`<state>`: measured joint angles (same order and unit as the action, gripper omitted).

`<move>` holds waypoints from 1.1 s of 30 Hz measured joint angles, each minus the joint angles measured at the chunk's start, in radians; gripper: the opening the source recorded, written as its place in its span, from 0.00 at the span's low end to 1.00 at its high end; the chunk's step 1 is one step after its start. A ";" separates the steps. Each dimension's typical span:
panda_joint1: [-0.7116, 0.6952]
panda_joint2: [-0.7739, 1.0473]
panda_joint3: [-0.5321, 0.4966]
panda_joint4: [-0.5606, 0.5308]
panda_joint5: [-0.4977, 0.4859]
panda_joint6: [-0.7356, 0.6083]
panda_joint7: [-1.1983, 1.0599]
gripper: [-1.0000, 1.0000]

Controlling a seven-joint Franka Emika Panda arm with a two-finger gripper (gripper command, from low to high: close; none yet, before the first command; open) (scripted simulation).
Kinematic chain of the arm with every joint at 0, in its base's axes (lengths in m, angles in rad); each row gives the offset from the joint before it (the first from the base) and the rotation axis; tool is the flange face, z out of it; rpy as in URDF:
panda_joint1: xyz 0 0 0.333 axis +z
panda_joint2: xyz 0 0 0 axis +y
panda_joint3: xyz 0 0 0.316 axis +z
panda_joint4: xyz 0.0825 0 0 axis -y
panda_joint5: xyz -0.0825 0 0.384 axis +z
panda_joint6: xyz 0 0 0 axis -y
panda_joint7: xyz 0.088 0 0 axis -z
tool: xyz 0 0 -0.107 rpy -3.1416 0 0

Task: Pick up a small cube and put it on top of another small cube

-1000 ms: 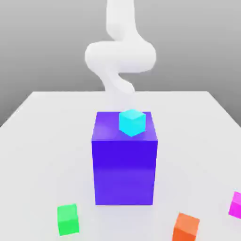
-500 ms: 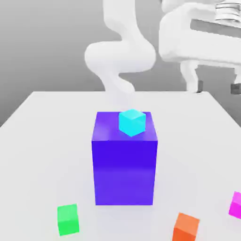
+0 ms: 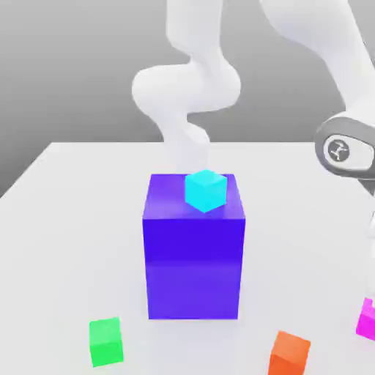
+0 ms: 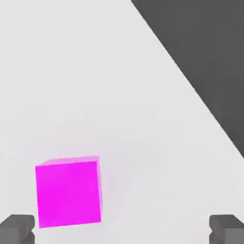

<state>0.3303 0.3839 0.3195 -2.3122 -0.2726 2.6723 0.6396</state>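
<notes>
the table is seen as a pale surface filling the lower two thirds of the exterior view, with its far edge running across the middle of the frame. the arm is seen rising at upper centre and looping over to the right edge of the frame, where a joint housing is visible at middle right. the large blue-violet block stands at frame centre; a cyan cube rests on its top face, toward the right front part of that face. this raised cube is judged to be the likely stacking target, although that cannot be confirmed.

along the lower edge of the exterior view, a green cube is placed at lower left and an orange cube at lower right, well apart from each other. the small cube, bright magenta-pink, lies on the table at the lower right edge of the frame, partly cut off by it.

in the hand view, the small cube is seen at lower left, beside one dark fingertip. the gripper is spread wide and nothing is held; the fingertips appear in the two lower corners. the cube is offset toward one finger, so centring is judged necessary before closing.

compared with half a second ago, the hand is no longer seen at upper right of the exterior view; the arm has been lowered toward the magenta cube. the cubes are unmoved.
</notes>
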 joint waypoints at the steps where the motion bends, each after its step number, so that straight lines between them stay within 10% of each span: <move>1: 0.015 0.036 -0.015 0.007 -0.018 0.024 0.011 0.50; 3: 0.049 0.109 -0.055 0.024 -0.054 0.077 0.036 0.50; 4: 0.063 0.133 -0.070 0.030 -0.065 0.095 0.044 0.00; 16: -0.005 -0.018 -0.016 -0.012 0.031 -0.011 -0.009 0.00; 33: -0.447 -0.173 -0.424 -0.192 0.323 0.040 0.259 0.00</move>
<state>-0.1168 0.2107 -0.1049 -2.5046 0.0504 2.7119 0.8982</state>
